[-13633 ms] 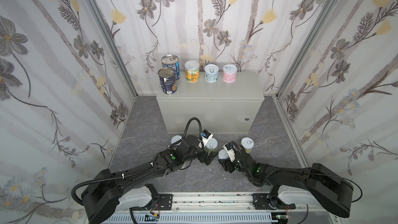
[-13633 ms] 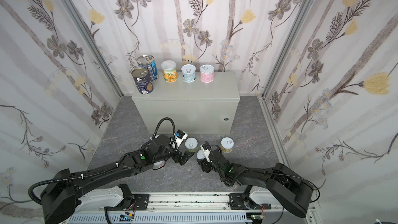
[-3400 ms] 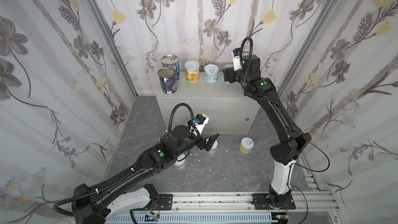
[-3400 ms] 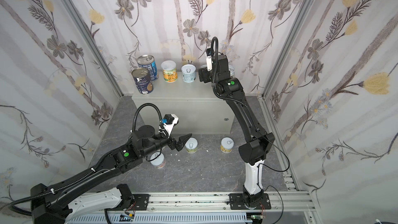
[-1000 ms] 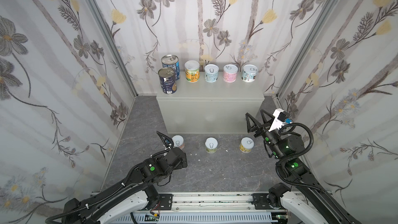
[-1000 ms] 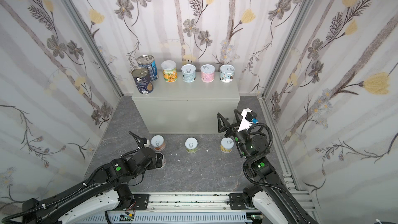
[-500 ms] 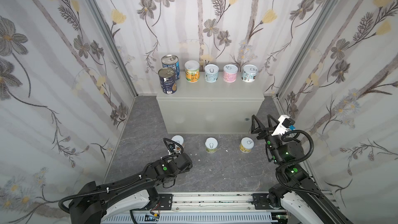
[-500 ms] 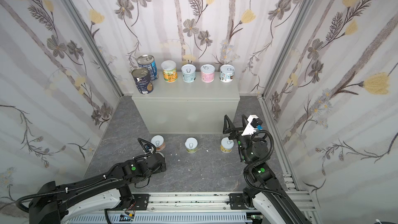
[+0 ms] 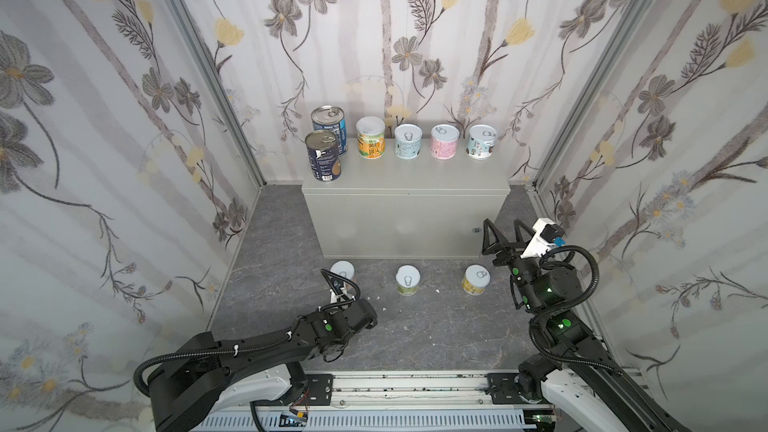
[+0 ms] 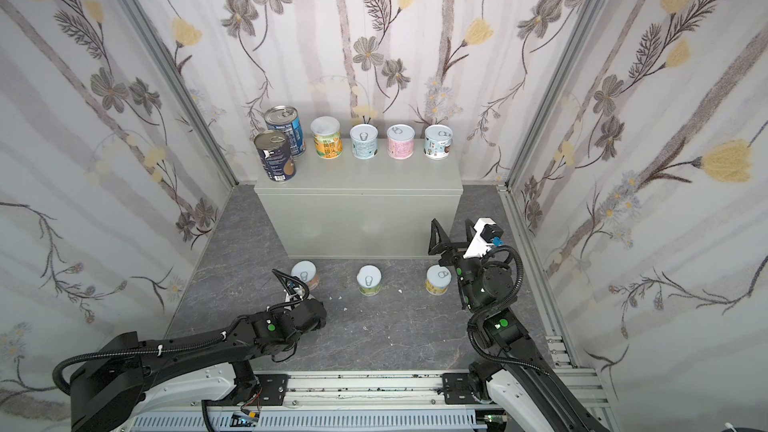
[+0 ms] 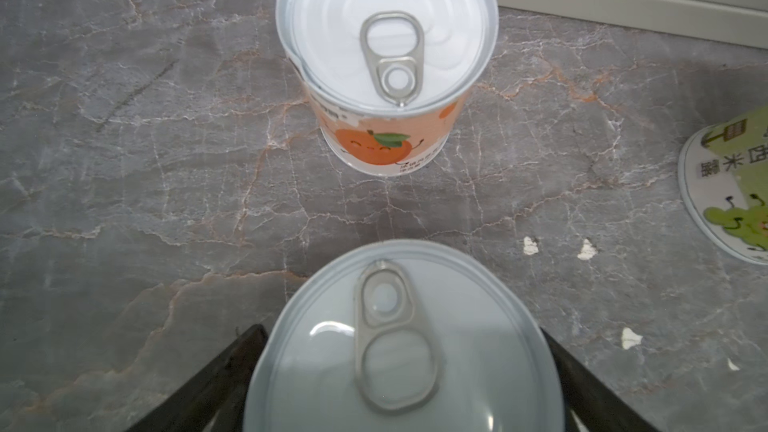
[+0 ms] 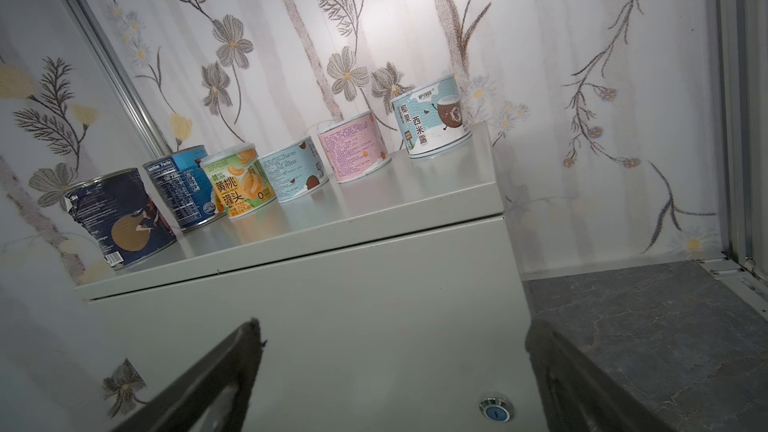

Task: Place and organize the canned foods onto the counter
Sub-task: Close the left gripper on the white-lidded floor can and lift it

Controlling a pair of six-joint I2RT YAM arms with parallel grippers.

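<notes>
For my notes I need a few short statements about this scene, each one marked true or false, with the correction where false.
1. The counter carries six cans. True.
2. The right hand grips a can. False: it is open and empty.
3. The left hand has a white-lidded can between its fingers. True.
4. The pink can stands on the floor. False: the pink can stands on the counter.

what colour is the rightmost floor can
Yellow label, white lid on the rightmost floor can, best in a top view.
</notes>
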